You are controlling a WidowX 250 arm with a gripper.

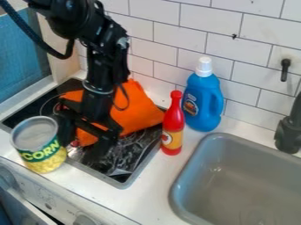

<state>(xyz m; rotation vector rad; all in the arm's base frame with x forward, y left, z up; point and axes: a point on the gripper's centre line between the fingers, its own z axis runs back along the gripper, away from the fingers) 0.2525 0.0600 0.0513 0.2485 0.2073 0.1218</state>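
hanging down over the black stovetop (111, 165), the black gripper (85, 141) is seen with its two fingers spread apart, and nothing is seen to be clasped between them. the orange cloth (134, 107) is laid in folds across the rear part of the stovetop, and its nearer end is partly hidden by the gripper; whether it is touched by the fingers cannot be told. the tin can (38, 147), wrapped in a green and yellow label, is placed at the front edge of the stovetop, just beside the finger on the left of the view. pale, crinkled streaks are shown on the dark surface towards its front right corner. the red bottle (173, 125) is stood upright by the right edge of the stovetop, on the strip of white bench (147, 193) that is left between the stovetop and the grey sink (247, 176). behind it, near the rear edge of the bench, the blue bottle (203, 99) is set upright under its white cap. the sink is sunk into the right side of the bench, and the rear edge is bounded by a white tiled wall (170, 33), on which a small black hook (285, 69) is mounted.
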